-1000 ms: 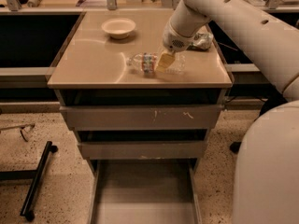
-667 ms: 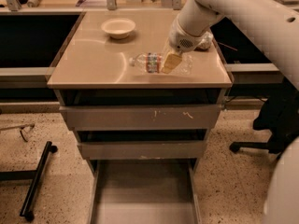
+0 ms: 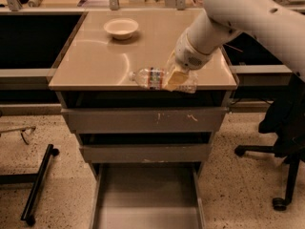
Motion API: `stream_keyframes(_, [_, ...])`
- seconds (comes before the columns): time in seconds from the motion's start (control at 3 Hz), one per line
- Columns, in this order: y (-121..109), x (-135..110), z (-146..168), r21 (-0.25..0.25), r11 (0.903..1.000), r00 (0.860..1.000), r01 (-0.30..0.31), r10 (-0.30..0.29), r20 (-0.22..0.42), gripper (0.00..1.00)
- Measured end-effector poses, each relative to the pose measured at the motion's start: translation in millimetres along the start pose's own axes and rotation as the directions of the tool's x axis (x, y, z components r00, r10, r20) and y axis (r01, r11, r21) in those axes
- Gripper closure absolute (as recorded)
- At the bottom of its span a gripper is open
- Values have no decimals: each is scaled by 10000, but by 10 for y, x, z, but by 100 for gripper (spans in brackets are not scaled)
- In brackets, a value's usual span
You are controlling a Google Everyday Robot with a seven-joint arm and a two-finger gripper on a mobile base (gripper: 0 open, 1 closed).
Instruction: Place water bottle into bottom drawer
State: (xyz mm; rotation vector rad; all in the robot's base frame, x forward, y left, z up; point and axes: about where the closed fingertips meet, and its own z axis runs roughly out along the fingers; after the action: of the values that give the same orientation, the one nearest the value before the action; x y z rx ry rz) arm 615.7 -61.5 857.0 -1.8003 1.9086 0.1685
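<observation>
The water bottle (image 3: 151, 77) lies on its side near the front edge of the tan counter (image 3: 95, 61), white cap pointing left, label band in the middle. My gripper (image 3: 175, 78) comes down from the upper right on the white arm. Its yellowish fingers (image 3: 174, 79) are closed over the bottle's right half, and the clear base sticks out to the right of them. The bottom drawer (image 3: 147, 194) is pulled out below the counter, with a bare grey floor and side rails. It sits directly below the bottle.
A white bowl (image 3: 121, 28) sits at the back of the counter. Two shut grey drawers (image 3: 143, 120) are stacked under the counter. A black office chair (image 3: 286, 137) stands at the right and a black floor stand (image 3: 38, 185) at the left.
The gripper and the bottle have moved together toward the counter's front edge. The arm has moved forward with them.
</observation>
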Motion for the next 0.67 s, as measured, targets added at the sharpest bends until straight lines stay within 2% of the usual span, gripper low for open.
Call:
stream_keyframes(0.33, [248,101,359,-302,9992,9982,-245,261,536,100])
stream_keyframes(0.67, [248,101,360,-303,9992,9982,-245,261,536,100])
